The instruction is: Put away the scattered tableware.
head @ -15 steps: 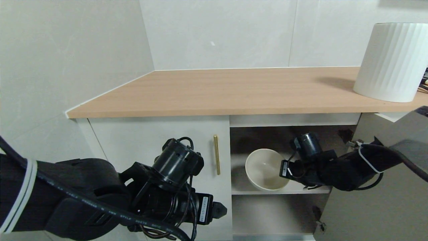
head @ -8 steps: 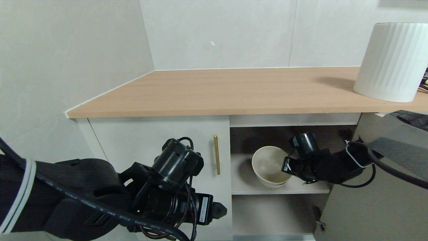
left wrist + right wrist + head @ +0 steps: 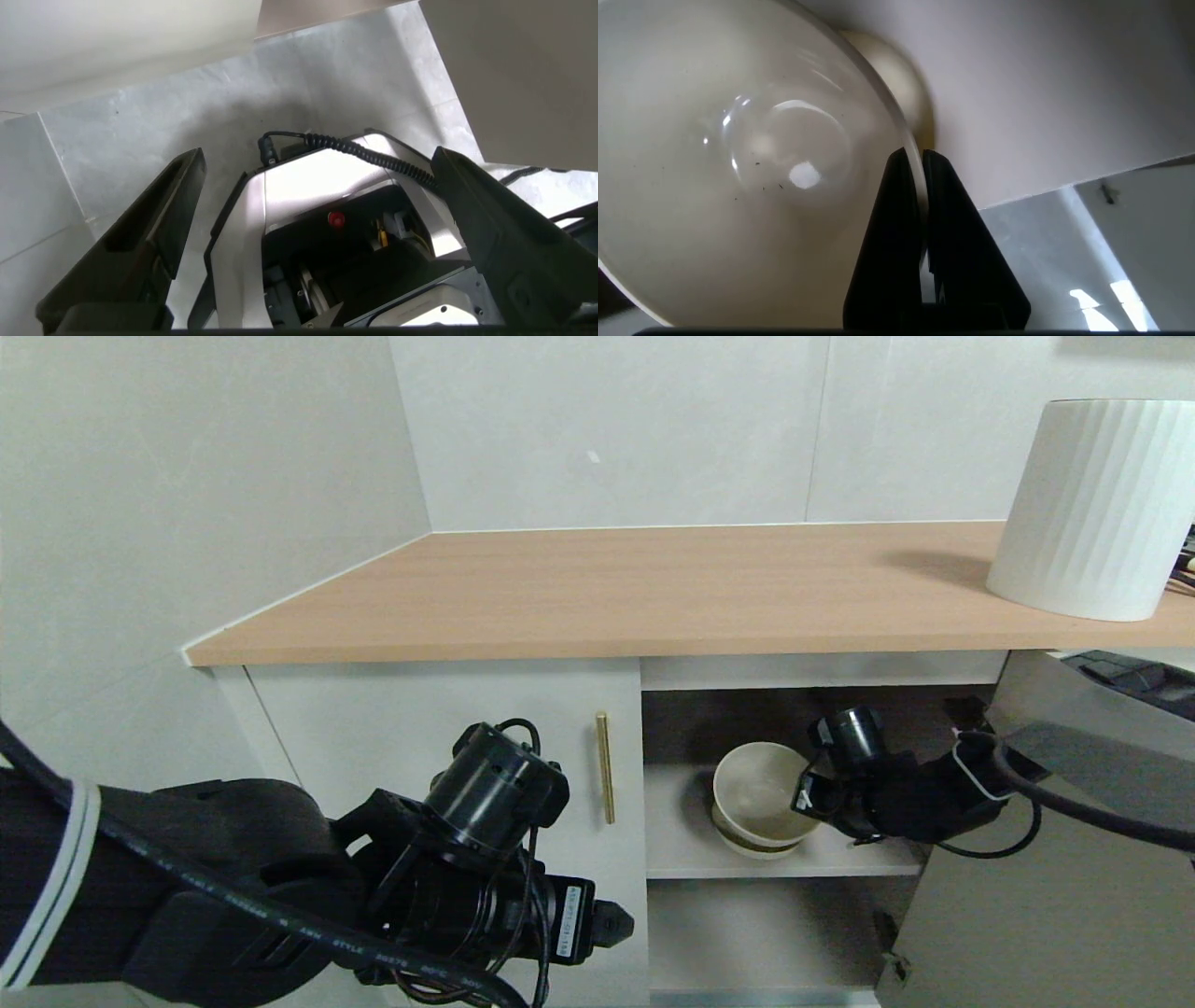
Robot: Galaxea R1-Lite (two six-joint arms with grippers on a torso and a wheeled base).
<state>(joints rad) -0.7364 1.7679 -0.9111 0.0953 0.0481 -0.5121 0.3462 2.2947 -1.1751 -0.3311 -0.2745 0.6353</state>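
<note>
Head view: locate the bowl point(image 3: 752, 793) at 4 o'clock, inside the open cabinet point(image 3: 822, 669), at its upper shelf point(image 3: 681, 859) and tilted toward you. The right gripper point(image 3: 808, 795) pinches the rim at the bowl's 3 o'clock. The left gripper point(image 3: 611, 922) hangs at 7 o'clock, before the closed door point(image 3: 420, 709).

Left wrist view: note the left gripper point(image 3: 318, 163) spread wide, with nothing between its fingers point(image 3: 159, 233).

Right wrist view: confirm the right gripper point(image 3: 918, 173) is clamped on the rim of the bowl point(image 3: 738, 159).
</note>
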